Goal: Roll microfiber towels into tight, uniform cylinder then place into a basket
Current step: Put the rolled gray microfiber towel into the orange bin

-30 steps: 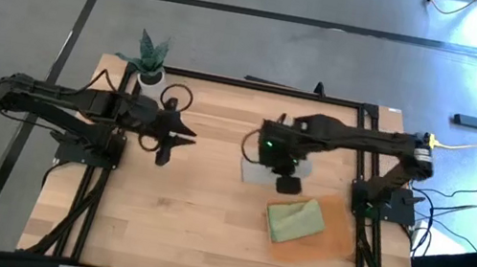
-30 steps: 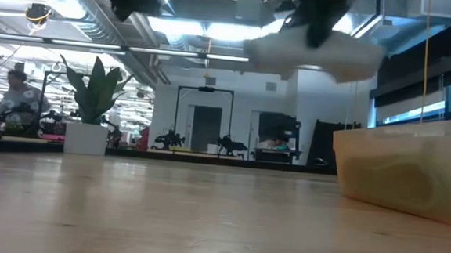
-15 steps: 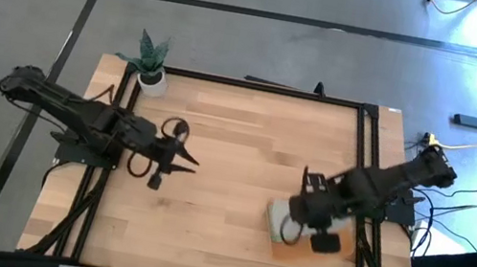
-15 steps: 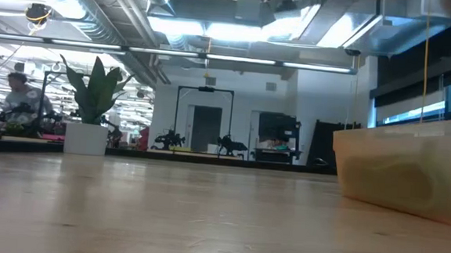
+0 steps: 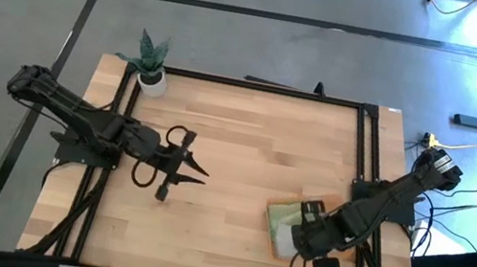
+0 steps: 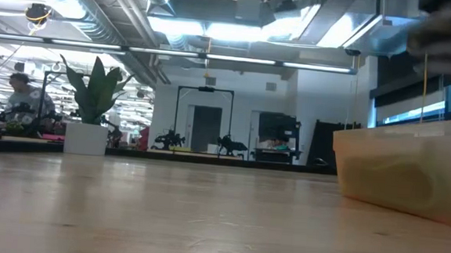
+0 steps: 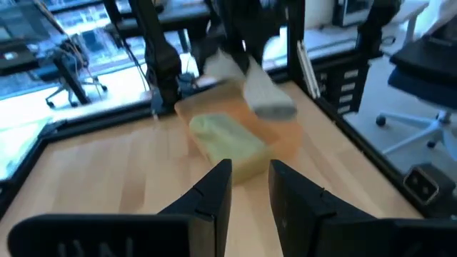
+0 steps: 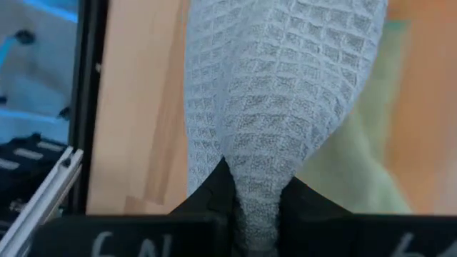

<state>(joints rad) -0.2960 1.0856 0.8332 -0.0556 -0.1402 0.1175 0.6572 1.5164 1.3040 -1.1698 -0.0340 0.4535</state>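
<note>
Overhead, the right gripper (image 8: 255,207) hung above the basket (image 5: 340,251), fingers pinching the grey towel (image 8: 278,107) beside the green towel (image 5: 282,220) already inside. Lowering fully before release would probably keep the roll tight. Far from the basket, the left gripper's (image 7: 248,187) fingers stood spread, empty.

Blur and cut edges
The grey towel (image 7: 260,89) is blurred in the left wrist view; the basket (image 6: 411,173) runs off the low view's edge.
</note>
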